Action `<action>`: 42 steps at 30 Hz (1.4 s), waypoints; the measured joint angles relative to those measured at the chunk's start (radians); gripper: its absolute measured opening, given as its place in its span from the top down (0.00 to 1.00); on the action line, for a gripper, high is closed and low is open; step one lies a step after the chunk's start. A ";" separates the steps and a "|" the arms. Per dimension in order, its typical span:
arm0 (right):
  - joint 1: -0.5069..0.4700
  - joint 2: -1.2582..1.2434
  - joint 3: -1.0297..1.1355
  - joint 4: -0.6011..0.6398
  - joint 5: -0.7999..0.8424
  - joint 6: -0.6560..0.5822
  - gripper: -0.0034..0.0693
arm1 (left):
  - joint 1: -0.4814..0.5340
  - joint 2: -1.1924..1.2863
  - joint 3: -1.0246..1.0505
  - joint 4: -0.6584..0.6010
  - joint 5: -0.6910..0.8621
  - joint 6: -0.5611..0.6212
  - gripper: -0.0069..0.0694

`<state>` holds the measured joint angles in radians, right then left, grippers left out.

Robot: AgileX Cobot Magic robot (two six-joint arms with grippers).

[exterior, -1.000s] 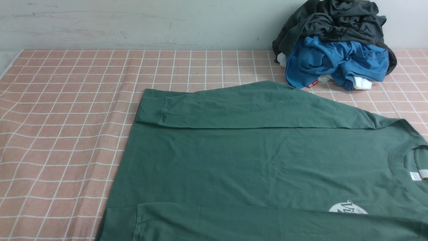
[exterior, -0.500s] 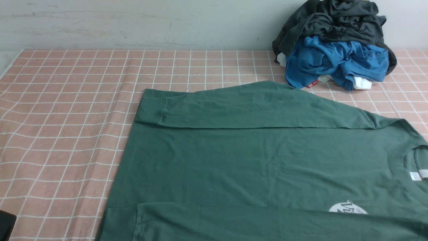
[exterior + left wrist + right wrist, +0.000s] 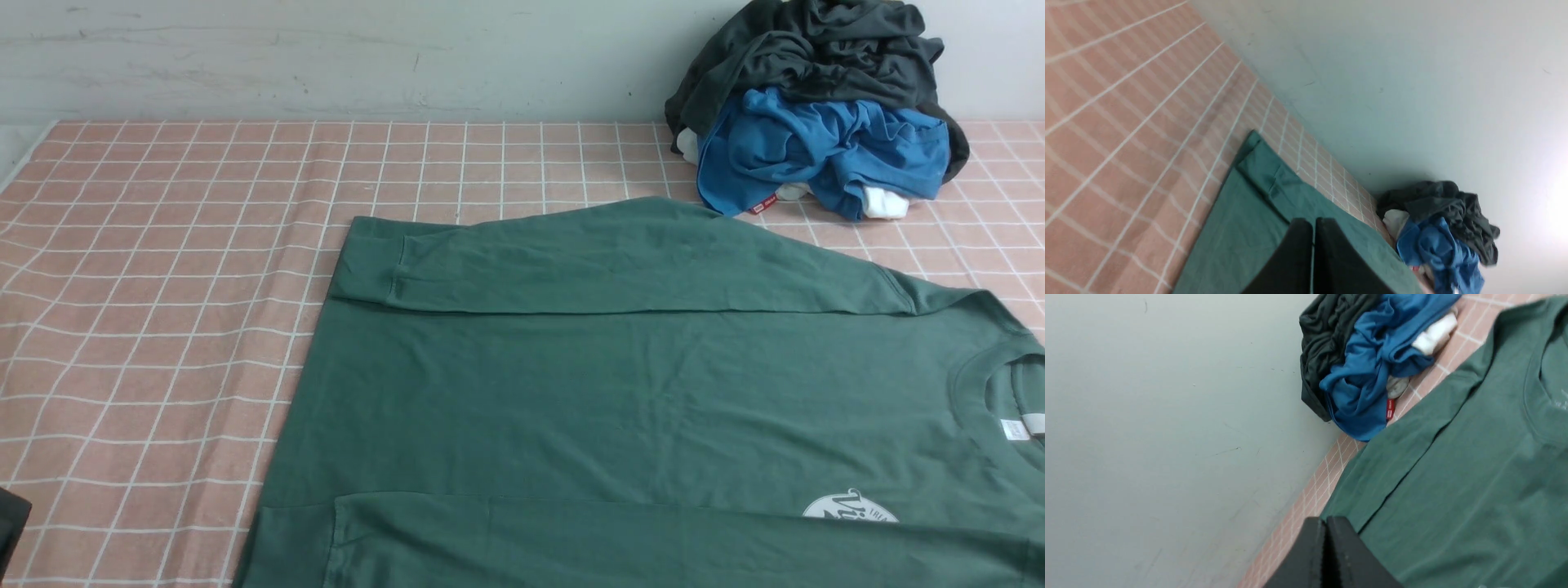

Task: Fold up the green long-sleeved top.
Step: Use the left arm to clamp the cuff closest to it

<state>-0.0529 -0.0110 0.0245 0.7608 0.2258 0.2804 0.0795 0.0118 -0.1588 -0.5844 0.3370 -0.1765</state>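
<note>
Right now the top [image 3: 620, 400] lies flat and face up on the cloth [image 3: 163, 245], filling the near and right part of the front view. Its hem is toward the left and its collar [image 3: 971, 384] toward the right edge. A small white label [image 3: 1015, 429] shows inside the collar. A round white logo [image 3: 849, 508] sits on the chest nearby, partly covered.

Both sleeves are folded in over the body. The far sleeve [image 3: 620, 261] runs along the far edge, with its cuff [image 3: 367, 265] at the far left corner by the hem. The near sleeve [image 3: 653, 543] lies along the near edge, over the lower part of the logo. The fabric is fairly smooth, with light creases across the middle.

The left gripper [image 3: 1313, 223] has its dark fingers pressed together with nothing between them. Seen from its wrist, it is above the hem side of the top and apart from the fabric. The right gripper [image 3: 1325, 522] is likewise closed on nothing, and its wrist view shows it over the collar side, not touching the top. A dark shape [image 3: 10, 523] shows at the near left edge of the front view; what part it is cannot be told.

The cloth is pink with a white grid and is rippled to the left of the top. A pile [image 3: 816, 106] of dark grey, blue and white clothes sits at the far right against the pale wall [image 3: 326, 57], just beyond the far sleeve's shoulder.
</note>
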 joint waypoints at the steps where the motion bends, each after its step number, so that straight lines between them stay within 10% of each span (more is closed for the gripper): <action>1: 0.000 0.000 0.000 -0.003 0.000 -0.010 0.97 | 0.000 0.006 -0.018 0.000 0.008 0.012 0.91; 7: 0.000 0.130 -0.167 -0.075 0.027 -0.352 0.97 | 0.000 0.397 -0.360 0.096 0.346 0.333 0.91; 14: 0.005 0.538 -0.584 -0.218 0.378 -0.673 0.97 | -0.093 0.800 -0.709 0.319 0.617 0.438 0.91; 26: 0.309 0.943 -0.825 -0.319 0.963 -0.686 0.97 | -0.535 1.298 -0.776 0.622 0.709 0.348 0.72; 34: 0.401 0.996 -0.825 -0.403 1.010 -0.657 0.97 | -0.560 1.560 -0.813 0.668 0.611 0.303 0.41; 42: 0.401 0.996 -0.827 -0.415 0.968 -0.657 0.97 | -0.560 1.758 -0.898 0.683 0.529 0.303 0.33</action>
<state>0.3476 0.9850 -0.8024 0.3463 1.1936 -0.3765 -0.4803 1.7694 -1.0568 0.0986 0.8660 0.1267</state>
